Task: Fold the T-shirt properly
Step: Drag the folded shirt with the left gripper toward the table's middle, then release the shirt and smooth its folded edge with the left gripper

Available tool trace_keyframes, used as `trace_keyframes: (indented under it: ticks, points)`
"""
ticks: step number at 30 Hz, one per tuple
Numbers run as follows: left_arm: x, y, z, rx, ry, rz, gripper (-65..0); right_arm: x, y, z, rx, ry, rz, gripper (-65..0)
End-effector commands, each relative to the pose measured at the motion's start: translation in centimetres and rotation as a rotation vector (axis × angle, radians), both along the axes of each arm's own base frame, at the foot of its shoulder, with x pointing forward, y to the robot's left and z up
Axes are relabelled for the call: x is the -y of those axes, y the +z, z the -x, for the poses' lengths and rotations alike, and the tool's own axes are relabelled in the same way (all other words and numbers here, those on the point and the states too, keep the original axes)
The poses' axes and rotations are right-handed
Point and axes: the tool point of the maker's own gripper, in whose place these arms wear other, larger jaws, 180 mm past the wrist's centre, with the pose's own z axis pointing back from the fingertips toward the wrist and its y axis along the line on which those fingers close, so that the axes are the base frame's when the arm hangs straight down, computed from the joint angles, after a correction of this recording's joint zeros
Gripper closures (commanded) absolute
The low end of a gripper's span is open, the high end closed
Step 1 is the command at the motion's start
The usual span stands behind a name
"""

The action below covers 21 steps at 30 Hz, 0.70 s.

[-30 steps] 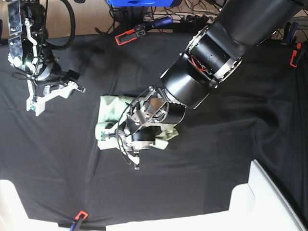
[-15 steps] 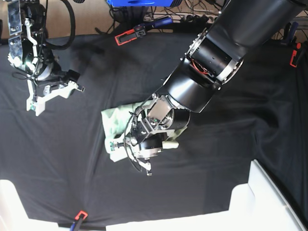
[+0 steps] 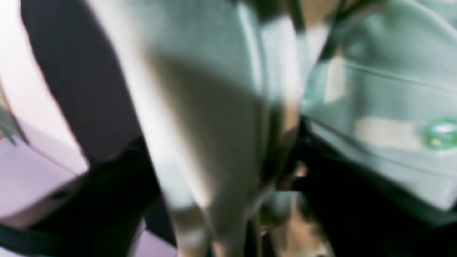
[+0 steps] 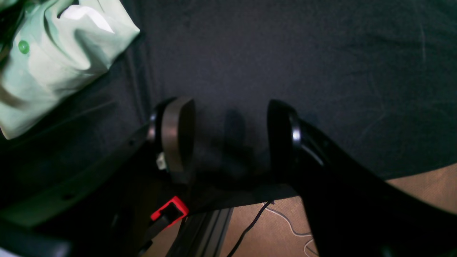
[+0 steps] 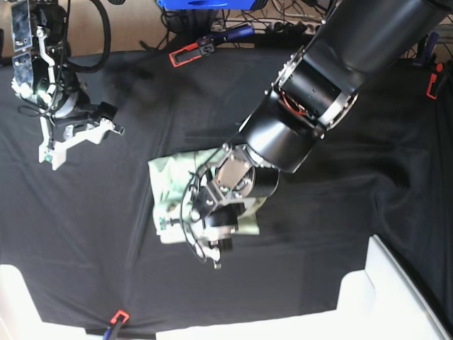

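Observation:
The T-shirt (image 5: 164,185) lies as a pale mint-green folded bundle in the middle of the black cloth, its right part hidden under my left arm. My left gripper (image 5: 197,237) rests low on the bundle's front edge. The left wrist view is badly blurred: mint fabric (image 3: 392,89) with a green button (image 3: 442,132) fills it, and how the jaws stand does not show. My right gripper (image 5: 78,138) hovers at the back left, well clear of the shirt. It is open (image 4: 228,139) over bare cloth, with a corner of the shirt (image 4: 53,60) beside it.
The black table cloth (image 5: 340,212) covers the table. Red clamps hold it at the back (image 5: 185,54), the right edge (image 5: 432,83) and the front (image 5: 119,316). White blocks stand at the front right (image 5: 396,297) and front left (image 5: 14,297).
My left arm has slid toward the table's front, and the shirt bundle has shifted a little with it and changed shape. The right arm has not moved.

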Motion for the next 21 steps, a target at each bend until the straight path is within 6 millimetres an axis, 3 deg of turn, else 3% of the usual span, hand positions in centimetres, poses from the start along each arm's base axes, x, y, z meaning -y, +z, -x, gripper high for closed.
trace_keyframes:
  ticks: [1, 4, 8, 11, 13, 15, 18, 21]
  points:
    - [0.8, 2.5, -2.1, 0.077, -0.013, 0.004, -46.4, 0.2, 0.7, -0.6, 0.031, 0.008, 0.010, -31.2]
    - [0.1, 3.8, -3.4, 0.143, -0.029, -0.057, -52.9, 0.2, 0.7, -0.6, 0.031, 0.008, 0.010, -31.2]
    - [1.3, 8.4, -5.3, 0.291, -0.068, -0.066, -53.9, 0.2, 0.7, -0.7, 0.033, 0.008, 0.010, -31.2]
    - [1.9, 11.5, -5.5, 0.375, -0.055, -0.058, -53.6, 0.2, 0.7, -0.7, 0.034, 0.010, 0.009, -31.2]
    - [1.7, 12.2, -4.7, 0.374, -0.043, -0.081, -51.9, 0.2, 0.7, -0.7, 0.034, 0.010, 0.009, -31.2]
    - [1.5, 12.6, -3.9, 0.370, -0.036, -0.098, -39.3, 0.2, 0.7, -0.7, 0.034, 0.010, 0.009, -31.2]
    - [1.0, 12.5, -2.5, 0.364, 0.004, -0.092, -1.7, 0.2, 0.7, -0.7, 0.032, 0.010, 0.011, -31.2]
    - [-2.3, 10.6, -0.8, 0.297, 0.146, -0.054, 0.0, 0.2, 0.7, -0.6, 0.031, 0.012, 0.011, -30.9]
